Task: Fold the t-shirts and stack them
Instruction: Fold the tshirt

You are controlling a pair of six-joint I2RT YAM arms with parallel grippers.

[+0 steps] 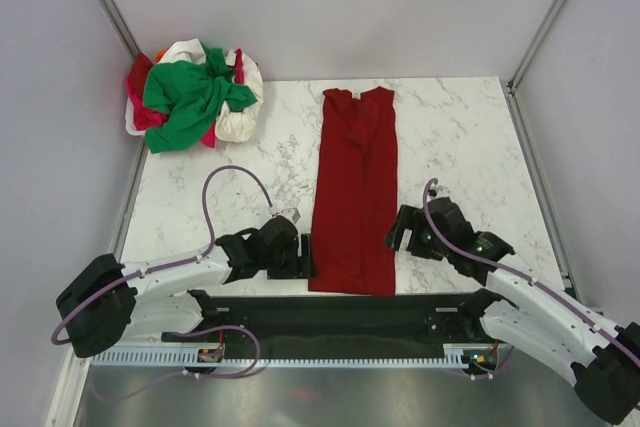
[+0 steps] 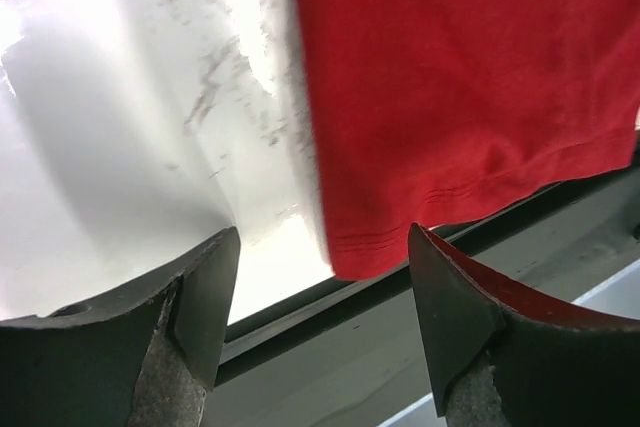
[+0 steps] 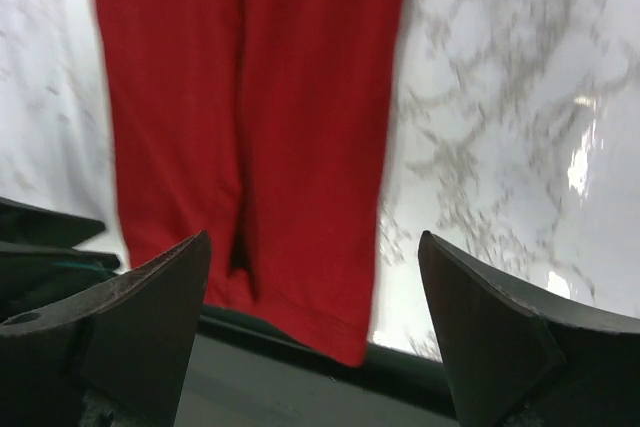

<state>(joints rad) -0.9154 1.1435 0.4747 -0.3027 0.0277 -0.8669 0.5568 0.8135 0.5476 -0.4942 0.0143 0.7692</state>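
A dark red t-shirt (image 1: 355, 192) lies folded into a long narrow strip down the middle of the marble table, its hem at the near edge. My left gripper (image 1: 305, 252) is open and empty just left of the hem's near-left corner (image 2: 350, 252). My right gripper (image 1: 398, 232) is open and empty just right of the strip's near end (image 3: 330, 317). A pile at the far left holds the bright green t-shirt (image 1: 190, 97), the white one (image 1: 240, 117) and the pinkish-red one (image 1: 140, 97), crumpled together.
The black base rail (image 1: 330, 322) runs along the table's near edge under the shirt's hem. Grey walls and metal frame posts (image 1: 545, 17) close in the table at the left, right and back.
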